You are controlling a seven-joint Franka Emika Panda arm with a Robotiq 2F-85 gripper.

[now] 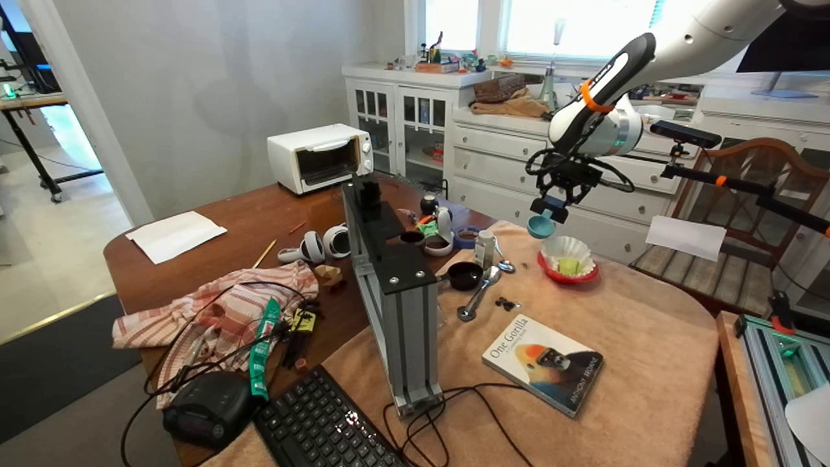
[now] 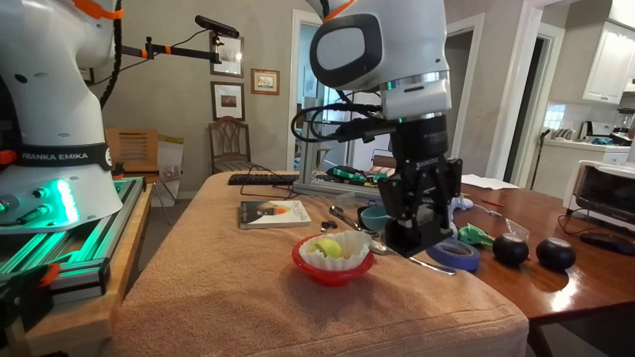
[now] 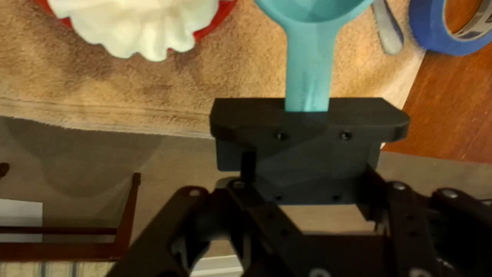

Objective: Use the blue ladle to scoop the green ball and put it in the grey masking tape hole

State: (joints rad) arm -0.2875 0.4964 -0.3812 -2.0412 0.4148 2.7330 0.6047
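Blue ladle (image 3: 309,57) in the gripper (image 3: 308,175), handle end in a black block (image 3: 311,148)

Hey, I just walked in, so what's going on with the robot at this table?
A robot arm has its jaws closed on a black block, and a blue ladle sticks out of that block by its handle. The ladle seems to be held up in the air, off to one side of a red bowl. The green ball sits in a white fluted liner inside the bowl, not yet scooped. Getting the ladle under it is probably next.
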